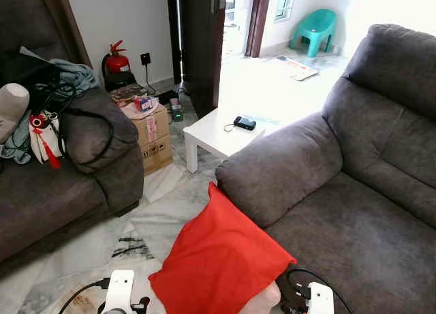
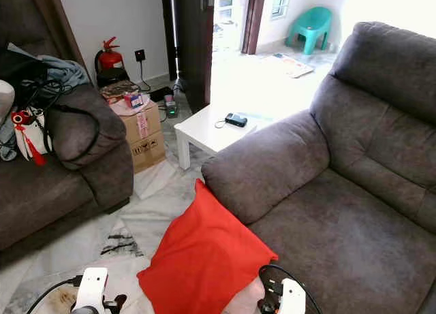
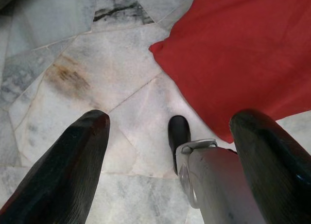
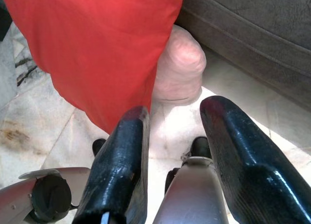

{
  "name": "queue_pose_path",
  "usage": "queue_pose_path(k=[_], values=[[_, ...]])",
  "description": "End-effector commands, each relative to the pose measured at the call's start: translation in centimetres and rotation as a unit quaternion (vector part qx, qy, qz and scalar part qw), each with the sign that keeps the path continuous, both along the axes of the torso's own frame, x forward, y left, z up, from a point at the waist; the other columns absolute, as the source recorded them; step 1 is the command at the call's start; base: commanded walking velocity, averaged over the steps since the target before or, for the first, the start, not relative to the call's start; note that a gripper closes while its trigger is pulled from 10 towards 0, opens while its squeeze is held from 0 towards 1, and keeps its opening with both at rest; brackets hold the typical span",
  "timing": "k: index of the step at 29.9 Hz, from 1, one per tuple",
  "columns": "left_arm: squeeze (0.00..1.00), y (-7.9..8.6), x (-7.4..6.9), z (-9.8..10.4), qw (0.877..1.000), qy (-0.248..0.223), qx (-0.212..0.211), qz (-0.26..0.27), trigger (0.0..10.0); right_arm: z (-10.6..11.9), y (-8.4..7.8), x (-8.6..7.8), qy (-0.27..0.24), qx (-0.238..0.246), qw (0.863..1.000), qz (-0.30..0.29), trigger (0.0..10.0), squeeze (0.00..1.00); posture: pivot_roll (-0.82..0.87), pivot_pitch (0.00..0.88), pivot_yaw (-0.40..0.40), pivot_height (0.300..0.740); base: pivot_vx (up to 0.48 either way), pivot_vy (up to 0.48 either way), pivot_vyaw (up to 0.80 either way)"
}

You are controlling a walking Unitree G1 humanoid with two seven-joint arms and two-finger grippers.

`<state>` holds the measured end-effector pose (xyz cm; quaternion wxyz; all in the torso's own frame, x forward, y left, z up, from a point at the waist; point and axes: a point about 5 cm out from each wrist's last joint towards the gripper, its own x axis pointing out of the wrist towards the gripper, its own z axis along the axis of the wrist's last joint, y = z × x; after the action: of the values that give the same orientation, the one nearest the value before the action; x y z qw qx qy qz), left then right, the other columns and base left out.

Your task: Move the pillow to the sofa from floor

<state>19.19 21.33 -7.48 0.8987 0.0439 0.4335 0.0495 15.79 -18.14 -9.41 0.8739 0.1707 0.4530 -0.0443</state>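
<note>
Left eye view: pillow [image 1: 218, 259] leans against sofa [image 1: 354, 212] edge.

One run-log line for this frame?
stage: approach | red pillow: on floor, leaning on sofa | left gripper: open | right gripper: open

Left hand [image 3: 170, 156] and right hand [image 4: 175, 151] low, fingers spread apart, empty.

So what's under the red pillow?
A pink pillow peeks out from under the red pillow, on the marble floor by the sofa. How far it runs underneath is covered.
</note>
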Motion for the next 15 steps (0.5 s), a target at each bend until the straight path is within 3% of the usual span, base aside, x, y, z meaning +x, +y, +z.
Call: queue_pose_path(k=[1, 4, 15], values=[[0.0, -0.02, -0.13, -0.07, 1.0, 0.002, 0.0, 0.004, 10.0, 0.0, -0.26, -0.05, 0.003, 0.0, 1.0, -0.006, 10.0, 0.0, 0.04, 0.0, -0.052, 0.74, 0.0, 0.0, 0.0], [0.0, -0.04, -0.11, -0.07, 1.0, 0.001, -0.001, 0.004, 10.0, -0.01, -0.26, -0.06, 0.003, 0.0, 1.0, -0.006, 10.0, 0.0, 0.05, 0.0, -0.052, 0.74, 0.0, 0.0, 0.0], [0.0, -0.05, 0.0, -0.01, 1.0, -0.001, -0.001, 0.004, 10.0, -0.01, -0.22, -0.04, 0.003, 0.001, 1.0, -0.006, 10.0, 0.0, 0.04, 0.0, -0.05, 0.74, 0.246, 0.0, 0.0]])
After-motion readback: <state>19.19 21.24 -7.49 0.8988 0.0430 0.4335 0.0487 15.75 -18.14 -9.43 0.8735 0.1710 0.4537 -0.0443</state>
